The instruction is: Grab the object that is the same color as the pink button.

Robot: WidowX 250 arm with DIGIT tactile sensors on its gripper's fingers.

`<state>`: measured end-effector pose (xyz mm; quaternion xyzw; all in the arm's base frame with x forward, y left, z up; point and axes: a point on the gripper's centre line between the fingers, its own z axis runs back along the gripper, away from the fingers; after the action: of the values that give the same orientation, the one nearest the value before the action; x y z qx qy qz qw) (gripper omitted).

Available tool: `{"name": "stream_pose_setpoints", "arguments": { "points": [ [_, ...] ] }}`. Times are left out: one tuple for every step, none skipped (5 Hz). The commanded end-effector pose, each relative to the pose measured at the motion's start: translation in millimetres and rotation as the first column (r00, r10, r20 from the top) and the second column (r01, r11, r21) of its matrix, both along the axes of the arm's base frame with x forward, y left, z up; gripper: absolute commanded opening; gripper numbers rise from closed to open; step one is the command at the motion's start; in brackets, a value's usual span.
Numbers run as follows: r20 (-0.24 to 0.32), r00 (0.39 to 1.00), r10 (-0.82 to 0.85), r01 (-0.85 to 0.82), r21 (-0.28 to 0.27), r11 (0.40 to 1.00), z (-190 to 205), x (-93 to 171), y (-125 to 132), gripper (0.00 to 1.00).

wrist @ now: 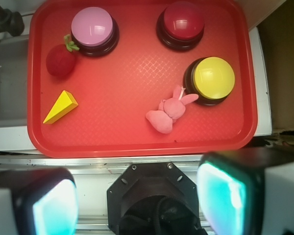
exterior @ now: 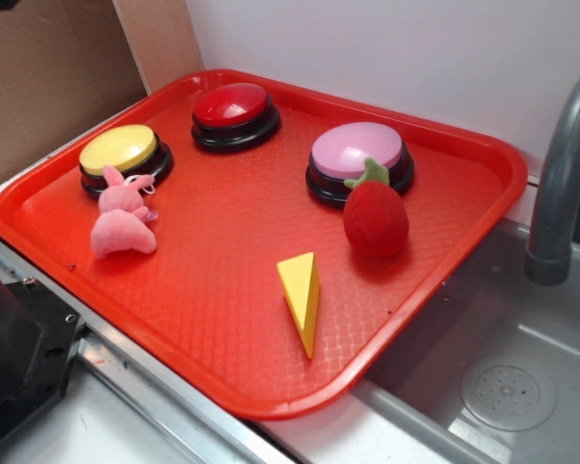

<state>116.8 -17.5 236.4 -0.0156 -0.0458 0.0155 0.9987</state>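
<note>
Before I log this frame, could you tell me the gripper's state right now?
Gripper: open, holding nothing, fingers spread wide, above the tray and apart from the pink plush animal.

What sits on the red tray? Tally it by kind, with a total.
Dome buttons: 3 (yellow button, red button, pink button)
Plush toys: 2 (pink plush animal, red plush strawberry)
Cheese wedges: 1 (yellow wedge)
Total: 6

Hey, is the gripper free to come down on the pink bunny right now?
Probably yes. The pink bunny lies uncovered on the red tray, with only the yellow button close by its ears. The gripper is open above the tray's near edge.
</note>
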Motion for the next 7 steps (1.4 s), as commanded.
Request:
{"name": "stream_pose_setpoints", "arguments": {
  "points": [
    [0.0,1.0,0.0,0.0,0.0,1.0,0,0,0,1.0],
    [-0.016,0.998,0.067,-0.067,-0.035,0.997,-11,2,11,1.0],
    [-0.004,0.984,0.177,-0.177,-0.085,0.981,-31,10,23,1.0],
    [0.05,0.934,0.353,-0.347,-0.096,0.933,-59,16,30,1.0],
    [0.054,0.891,0.45,-0.443,-0.102,0.891,-93,27,35,1.0],
    [0.057,0.849,0.525,-0.515,-0.13,0.847,-132,37,38,1.0],
    [-0.009,0.821,0.571,-0.555,-0.254,0.792,-166,43,45,1.0]
  ]
}}
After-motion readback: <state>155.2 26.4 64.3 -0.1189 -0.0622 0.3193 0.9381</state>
